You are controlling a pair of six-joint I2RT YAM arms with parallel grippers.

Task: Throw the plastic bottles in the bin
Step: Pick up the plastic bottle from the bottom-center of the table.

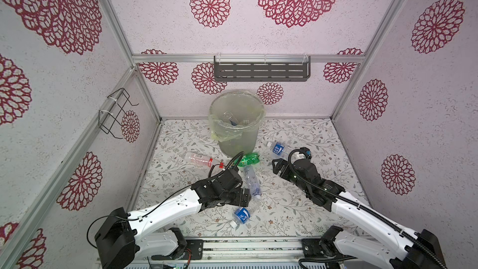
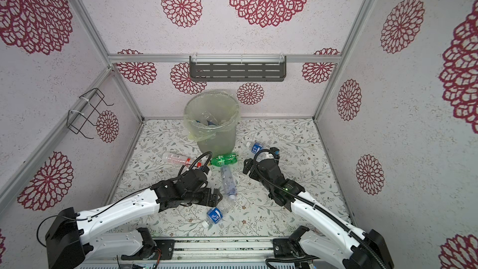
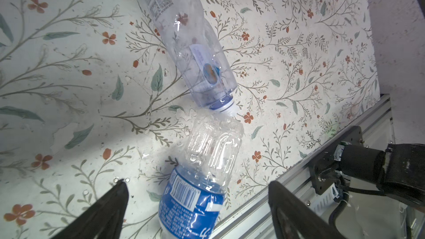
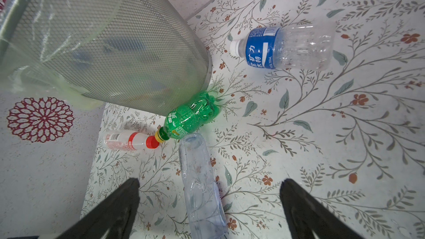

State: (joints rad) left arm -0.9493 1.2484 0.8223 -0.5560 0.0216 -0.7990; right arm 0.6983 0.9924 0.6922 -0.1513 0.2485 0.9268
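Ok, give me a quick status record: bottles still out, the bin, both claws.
bin: upright, bag-lined, some bottles inside, count unclear
bottles out: five, all lying on the floral surface
by the bin: green bottle, red-capped bottle, intact blue-label bottle
mid-table: long clear bottle, its cap against the crushed blue-label bottle
left claw: open, empty, over the crushed blue-label bottle
right claw: open, empty, to the right of the long clear bottle
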